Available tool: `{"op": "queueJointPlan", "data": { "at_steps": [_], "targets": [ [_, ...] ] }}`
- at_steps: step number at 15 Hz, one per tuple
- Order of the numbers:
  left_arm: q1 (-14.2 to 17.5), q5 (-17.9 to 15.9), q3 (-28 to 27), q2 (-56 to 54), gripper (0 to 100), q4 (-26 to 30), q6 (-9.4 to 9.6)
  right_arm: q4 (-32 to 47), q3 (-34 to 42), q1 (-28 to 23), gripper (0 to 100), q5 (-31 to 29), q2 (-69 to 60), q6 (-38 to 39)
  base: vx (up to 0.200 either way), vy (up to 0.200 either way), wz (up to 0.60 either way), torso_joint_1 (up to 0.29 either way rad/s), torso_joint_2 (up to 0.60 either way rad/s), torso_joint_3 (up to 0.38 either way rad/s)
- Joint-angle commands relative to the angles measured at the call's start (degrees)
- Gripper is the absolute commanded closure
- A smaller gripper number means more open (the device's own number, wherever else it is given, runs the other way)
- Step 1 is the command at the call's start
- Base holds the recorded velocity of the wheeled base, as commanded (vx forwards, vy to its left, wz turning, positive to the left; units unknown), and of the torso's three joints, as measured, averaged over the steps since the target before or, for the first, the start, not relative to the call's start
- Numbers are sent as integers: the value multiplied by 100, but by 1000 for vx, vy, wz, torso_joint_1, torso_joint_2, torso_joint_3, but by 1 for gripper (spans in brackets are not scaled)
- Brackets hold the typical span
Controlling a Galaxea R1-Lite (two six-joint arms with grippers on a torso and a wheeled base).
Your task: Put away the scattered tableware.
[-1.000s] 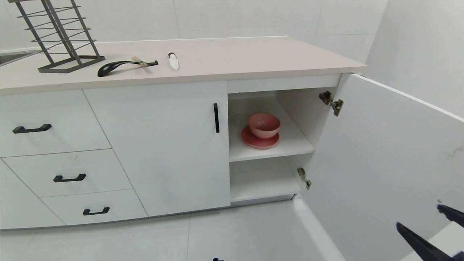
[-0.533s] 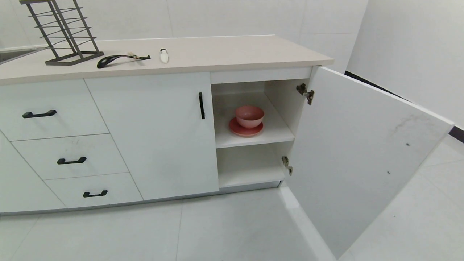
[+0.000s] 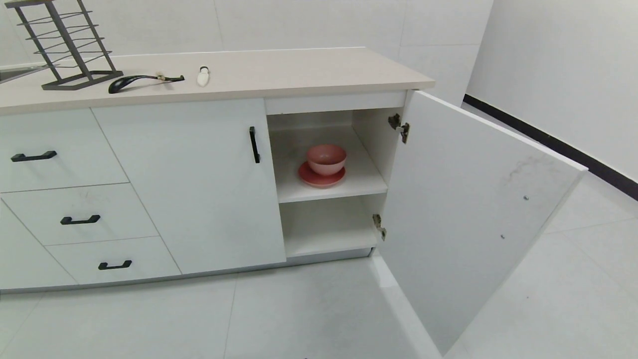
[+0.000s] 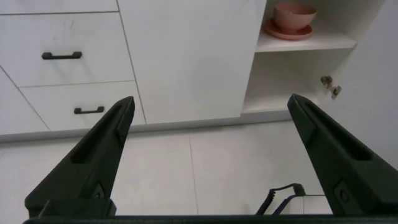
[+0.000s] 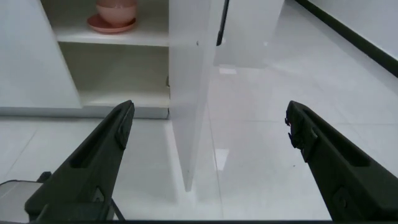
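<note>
Both pincers are high over the floor, well apart from the cabinet, so the main risk lies in the approach. The door (image 3: 463, 199) stands wide open into the floor space. In the right wrist view its edge is straight ahead of the right pincer (image 5: 208, 162), so driving forward without going around it could strike the door and swing it hard on its hinges.

A second risk is up on the counter (image 3: 299, 70). The black spoon (image 3: 142, 81) lies near the front edge, toward the left end, just beside the rack (image 3: 65, 45), with a thin stick (image 3: 160, 77) across its handle. A grasp there could catch both at once, or nudge the spoon off the front edge. The white piece (image 3: 202, 78) near the spoon's handle end is small and low, and would probably slip out of a loose pinch.

The left pincer (image 4: 211, 155) is spread wide and holds nothing; the right pincer is likewise wide apart and empty.

The bowl (image 3: 326, 158) sits on the plate (image 3: 321, 182), near the middle of the upper shelf (image 3: 364, 187), and looks already stowed. Both lie well ahead of each pincer and lower. The spoon and the white piece are farther off, up on the counter, well apart from both pincers.
</note>
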Motion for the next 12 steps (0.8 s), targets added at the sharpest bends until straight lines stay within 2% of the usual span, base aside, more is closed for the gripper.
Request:
{"op": "queueJointPlan", "data": {
  "at_steps": [1,2,4,8,11,12],
  "targets": [
    [0,1,0,0,0,-1,-9,81,11,-198,0,210,-18,102,0,0,0,0,0,0],
    [0,1,0,0,0,-1,0,90,11,-207,0,210,-18,111,0,0,0,0,0,0],
    [0,1,0,0,0,-1,-9,90,11,-207,0,193,-18,164,-200,0,0,5,2,2],
    [0,1,0,0,0,-1,-9,108,11,-198,0,0,-18,304,0,0,0,0,0,0],
    [0,1,0,0,0,-1,18,108,11,-207,0,0,-18,304,-200,0,0,10,1,4],
    [0,1,0,0,0,-1,18,108,11,-207,0,0,-18,313,0,-200,0,2,2,-2]
  ]
}}
